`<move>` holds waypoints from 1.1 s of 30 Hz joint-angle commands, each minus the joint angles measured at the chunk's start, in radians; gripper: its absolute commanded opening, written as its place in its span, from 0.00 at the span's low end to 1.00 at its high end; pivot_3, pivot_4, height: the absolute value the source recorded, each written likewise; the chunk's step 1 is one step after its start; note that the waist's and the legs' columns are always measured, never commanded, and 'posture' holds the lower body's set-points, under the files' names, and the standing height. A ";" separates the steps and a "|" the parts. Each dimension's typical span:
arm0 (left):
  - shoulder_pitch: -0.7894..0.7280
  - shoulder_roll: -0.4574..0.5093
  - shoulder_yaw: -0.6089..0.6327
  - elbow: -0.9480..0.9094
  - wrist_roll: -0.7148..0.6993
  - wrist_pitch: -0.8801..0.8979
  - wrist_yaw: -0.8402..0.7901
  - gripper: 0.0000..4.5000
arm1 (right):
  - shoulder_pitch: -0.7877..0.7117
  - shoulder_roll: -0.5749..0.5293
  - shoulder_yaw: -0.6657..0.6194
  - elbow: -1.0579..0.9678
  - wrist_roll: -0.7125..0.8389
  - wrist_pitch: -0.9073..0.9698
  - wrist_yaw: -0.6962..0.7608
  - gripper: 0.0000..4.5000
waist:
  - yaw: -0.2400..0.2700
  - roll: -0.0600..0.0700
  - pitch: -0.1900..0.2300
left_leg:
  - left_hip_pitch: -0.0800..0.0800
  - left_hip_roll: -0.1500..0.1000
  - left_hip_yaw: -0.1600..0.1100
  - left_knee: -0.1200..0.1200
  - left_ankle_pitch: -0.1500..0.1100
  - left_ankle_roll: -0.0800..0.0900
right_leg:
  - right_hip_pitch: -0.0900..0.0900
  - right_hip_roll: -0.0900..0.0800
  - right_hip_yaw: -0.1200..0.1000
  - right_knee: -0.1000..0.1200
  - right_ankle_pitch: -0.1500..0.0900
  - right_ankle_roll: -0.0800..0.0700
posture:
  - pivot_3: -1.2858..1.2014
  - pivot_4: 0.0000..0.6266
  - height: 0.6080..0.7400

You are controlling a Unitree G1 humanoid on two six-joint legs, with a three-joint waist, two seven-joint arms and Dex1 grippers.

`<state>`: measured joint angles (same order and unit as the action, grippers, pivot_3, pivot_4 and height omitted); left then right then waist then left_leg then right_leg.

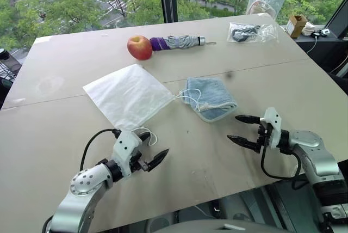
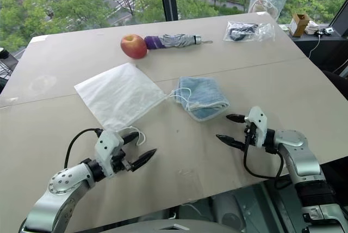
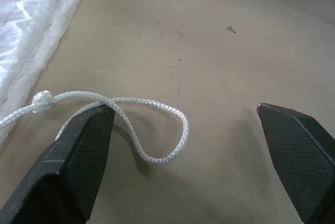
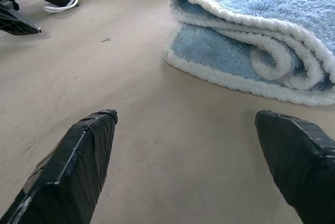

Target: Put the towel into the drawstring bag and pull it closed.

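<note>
Two grippers sit spread wide and empty over the tan table (image 1: 65, 135). We take the towel (image 1: 211, 98) as our landmark: a thick, fluffy light-blue cloth folded into a rounded pad. Left of it, almost touching, the thin white drawstring bag (image 1: 128, 96) lies flat like a tilted square, one corner pointing at the towel, its cord (image 1: 187, 98) trailing onto the pile. Our left gripper (image 1: 147, 148) hovers nearer us than the bag, beside a cord loop (image 3: 157, 130). Our right gripper (image 1: 242, 129) waits just in front of the towel. Beyond it lie an apple (image 1: 140, 47) and a folded umbrella (image 1: 179, 42), windows behind.
</note>
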<state>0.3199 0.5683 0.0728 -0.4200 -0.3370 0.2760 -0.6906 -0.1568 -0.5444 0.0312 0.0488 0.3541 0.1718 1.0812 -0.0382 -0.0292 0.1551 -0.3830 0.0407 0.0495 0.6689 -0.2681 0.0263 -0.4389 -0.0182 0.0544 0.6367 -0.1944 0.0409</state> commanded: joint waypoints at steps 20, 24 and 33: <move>-0.009 0.002 0.006 0.051 0.001 -0.041 -0.029 0.99 | -0.001 -0.004 -0.013 -0.039 0.032 0.025 0.012 1.00 | 0.001 0.000 0.000 | 0.000 0.000 0.000 0.000 0.000 0.000 | 0.000 0.000 0.000 0.000 0.000 0.000 | 0.52 0.24 1.00; -0.020 -0.003 0.004 0.046 -0.010 -0.046 -0.034 0.99 | -0.005 -0.004 -0.014 -0.039 0.035 0.027 0.014 1.00 | 0.002 0.000 0.000 | 0.000 0.000 0.000 0.000 0.000 0.000 | 0.000 0.000 0.000 0.000 0.000 0.000 | 0.52 0.24 1.00; -0.016 -0.053 0.026 0.028 -0.055 -0.094 -0.046 0.99 | -0.031 -0.012 -0.018 -0.059 0.068 0.067 0.038 1.00 | 0.002 0.000 0.000 | 0.000 0.000 0.000 0.000 0.000 0.000 | 0.000 0.000 0.000 0.000 0.000 0.000 | 0.52 0.24 1.00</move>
<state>0.3048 0.5219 0.0787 -0.3706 -0.3690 0.2093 -0.7353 -0.1794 -0.5455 0.0308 0.0337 0.3943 0.2318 1.1052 -0.0357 -0.0293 0.1552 -0.3834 0.0406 0.0494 0.6690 -0.2681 0.0262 -0.4389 -0.0183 0.0543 0.6365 -0.1943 0.0409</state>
